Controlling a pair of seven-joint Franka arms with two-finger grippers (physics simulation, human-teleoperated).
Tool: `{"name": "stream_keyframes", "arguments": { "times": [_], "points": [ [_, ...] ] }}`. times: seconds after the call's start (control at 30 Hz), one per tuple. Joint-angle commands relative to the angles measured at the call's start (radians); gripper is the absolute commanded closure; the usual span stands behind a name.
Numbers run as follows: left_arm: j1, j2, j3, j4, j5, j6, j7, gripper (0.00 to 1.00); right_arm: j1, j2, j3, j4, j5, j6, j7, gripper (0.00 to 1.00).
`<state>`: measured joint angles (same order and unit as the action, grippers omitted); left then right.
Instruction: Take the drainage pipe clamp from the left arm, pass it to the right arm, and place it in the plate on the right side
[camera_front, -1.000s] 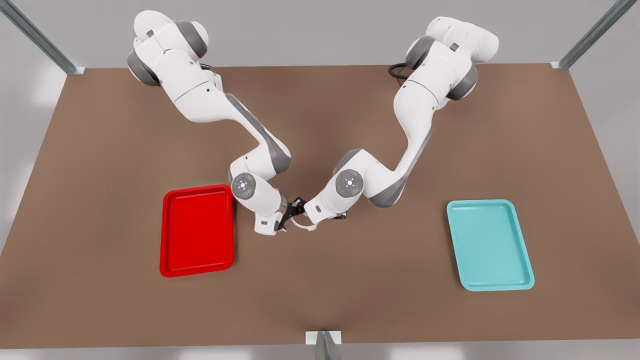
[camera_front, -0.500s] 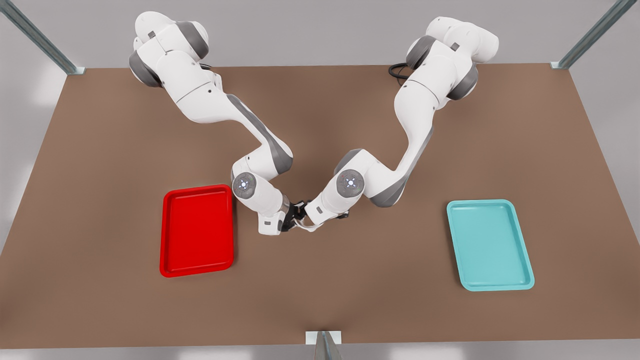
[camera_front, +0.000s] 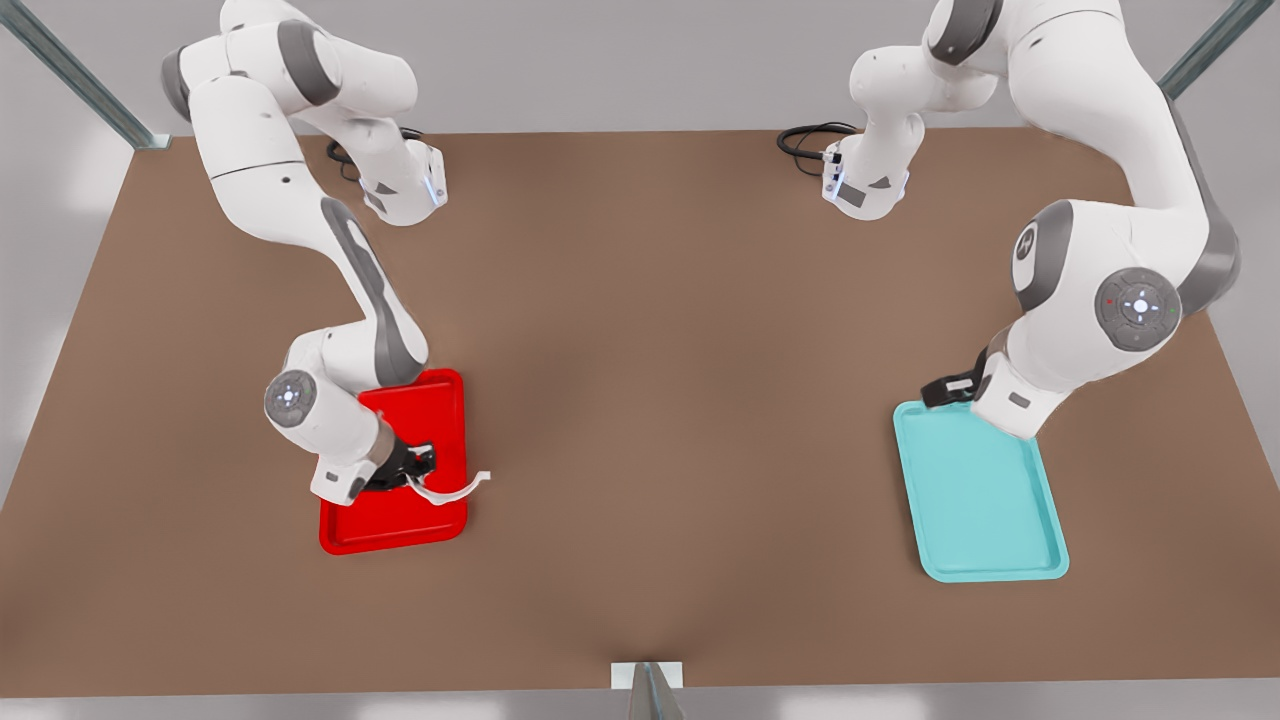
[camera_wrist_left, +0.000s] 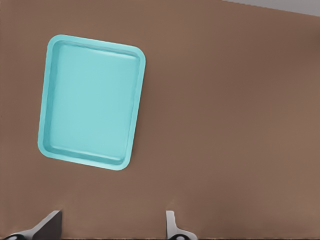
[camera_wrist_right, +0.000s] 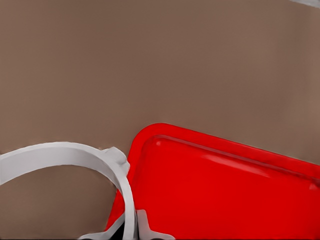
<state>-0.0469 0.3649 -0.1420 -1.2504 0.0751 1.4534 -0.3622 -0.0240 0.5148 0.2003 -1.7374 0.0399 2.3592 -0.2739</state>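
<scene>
The right gripper (camera_front: 420, 470) hangs over the red plate (camera_front: 345, 530) on the front view's left, its fingers clamped on the drainage pipe clamp (camera_front: 450, 491). The white half-ring juts out past the plate's right edge, so part of it hangs above the brown table (camera_front: 660, 350) rather than the tray. In the right wrist view the clamp (camera_wrist_right: 75, 155) curves up from the fingertips (camera_wrist_right: 142, 227), with one flared tab just at the plate's (camera_wrist_right: 225, 190) rounded corner (whether the ring touches the rim I cannot tell). The left gripper (camera_front: 945, 388) waits on the front view's right, at the far left corner of the teal tray (camera_front: 1000, 560); the left wrist view shows its fingertips (camera_wrist_left: 172, 227) spread apart with nothing between them, the teal tray (camera_wrist_left: 50, 100) lying beyond on the table.
</scene>
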Motion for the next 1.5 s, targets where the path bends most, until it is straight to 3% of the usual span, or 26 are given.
{"name": "stream_keyframes", "arguments": {
  "times": [0.0,0.2,0.5,0.53,0.57,0.6,0.93,1.0,1.1,1.2,1.3,1.47],
  "points": [
    [-0.007,-0.017,0.012,-0.018,-0.017,-0.179,0.253,0.00,-0.053,-0.005,-0.006,0.001,-0.107,-0.097,-0.269,0.79],
    [-0.004,-0.017,0.012,-0.020,-0.017,-0.171,0.246,0.00,-0.159,0.025,-0.019,-0.011,-0.169,-0.084,-0.449,0.79],
    [-0.004,-0.017,0.012,-0.020,-0.020,-0.174,0.246,0.00,-0.139,0.050,-0.007,-0.048,-0.161,-0.086,-0.419,0.79],
    [-0.001,-0.017,0.012,-0.020,-0.020,-0.173,0.246,0.00,-0.132,0.050,-0.006,-0.048,-0.160,-0.089,-0.418,0.73],
    [-0.001,-0.017,0.010,-0.020,-0.020,-0.173,0.246,0.00,-0.134,0.053,-0.006,-0.048,-0.160,-0.089,-0.416,0.31],
    [-0.001,-0.017,0.010,-0.020,-0.020,-0.173,0.246,0.00,-0.136,0.062,-0.006,-0.047,-0.160,-0.087,-0.416,0.00],
    [-0.005,-0.017,0.012,-0.020,-0.020,-0.173,0.246,0.00,-0.134,0.060,-0.004,-0.025,-0.163,-0.092,-0.427,0.00],
    [-0.004,-0.017,0.012,-0.020,-0.020,-0.173,0.247,0.00,-0.125,0.053,0.017,0.107,-0.163,-0.239,-0.435,0.01],
    [-0.004,-0.018,0.010,-0.020,-0.020,-0.180,0.253,0.00,-0.122,0.011,0.040,0.306,-0.137,-0.616,-0.294,0.03],
    [-0.005,-0.018,0.010,-0.020,-0.020,-0.200,0.255,0.00,-0.106,-0.159,0.033,0.314,-0.160,-0.833,0.080,0.00],
    [-0.005,-0.018,0.010,-0.020,-0.020,-0.202,0.255,0.00,-0.119,-0.279,0.011,0.302,-0.149,-0.936,0.234,0.00],
    [-0.004,-0.020,0.010,-0.018,-0.021,-0.209,0.253,0.00,-0.152,-0.309,0.005,0.297,-0.113,-0.951,0.242,0.00]
  ]
}}
